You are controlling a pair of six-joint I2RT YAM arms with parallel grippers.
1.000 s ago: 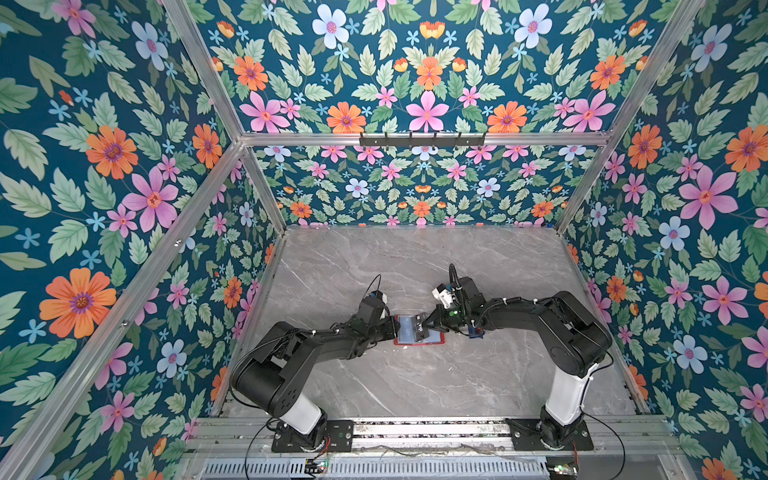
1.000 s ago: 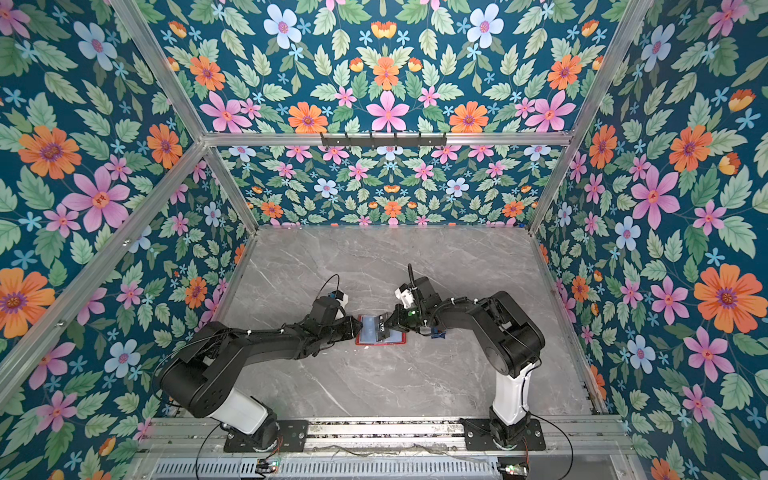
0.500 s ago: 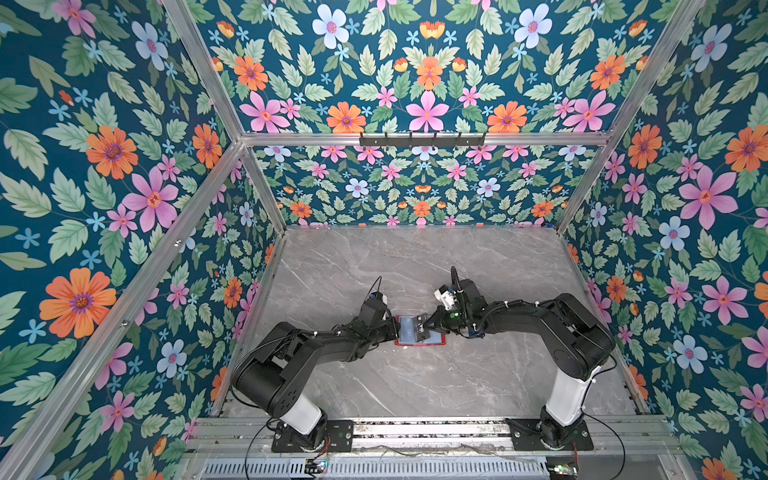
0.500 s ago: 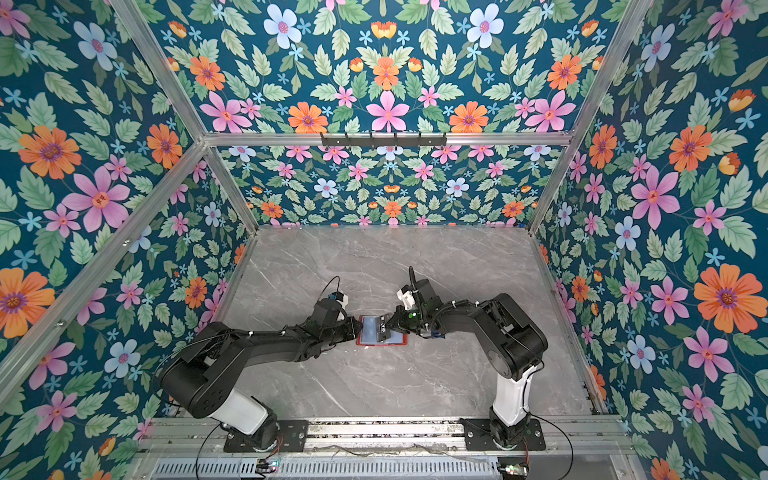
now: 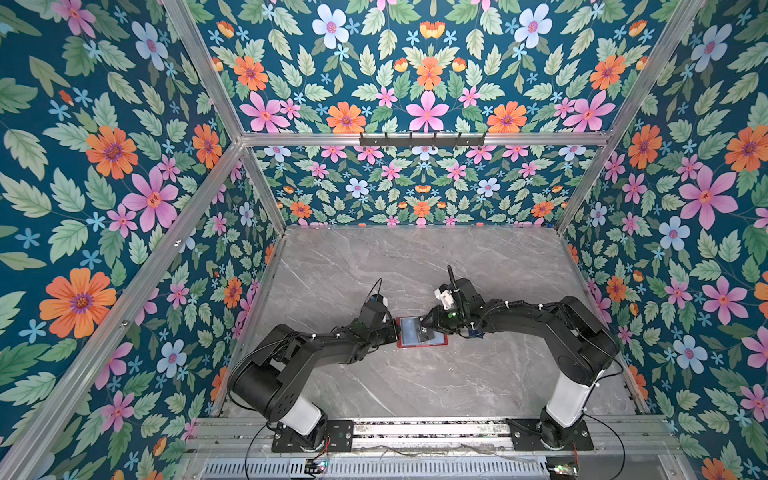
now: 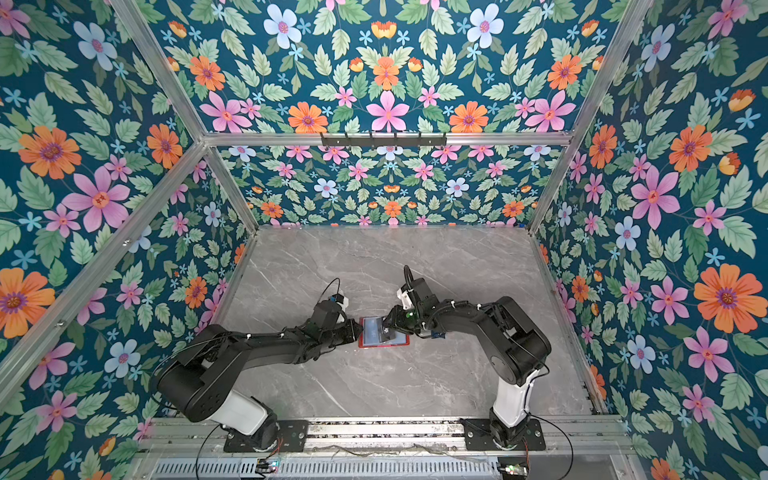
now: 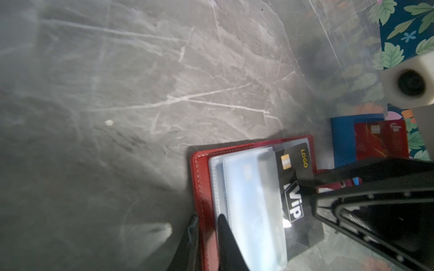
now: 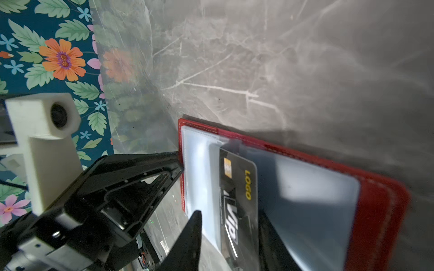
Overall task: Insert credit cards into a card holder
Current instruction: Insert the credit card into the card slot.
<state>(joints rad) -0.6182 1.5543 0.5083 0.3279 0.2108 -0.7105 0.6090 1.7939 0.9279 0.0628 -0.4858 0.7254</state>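
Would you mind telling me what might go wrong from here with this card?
The black card sits only partly in its sleeve, and the right hand is open around it, so it may slip out. If the left hand, pinching the card holder, shifts, the sleeve could misalign.

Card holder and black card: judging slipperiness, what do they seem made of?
Card holder: red leather or imitation, matte, pale stitching along the edge. Its sleeves: clear glossy plastic, showing glare. Black card: probably smooth printed plastic.

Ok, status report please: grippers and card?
Left gripper shut on card holder edge. Right gripper open over black card, partly in sleeve. Nothing blocking.
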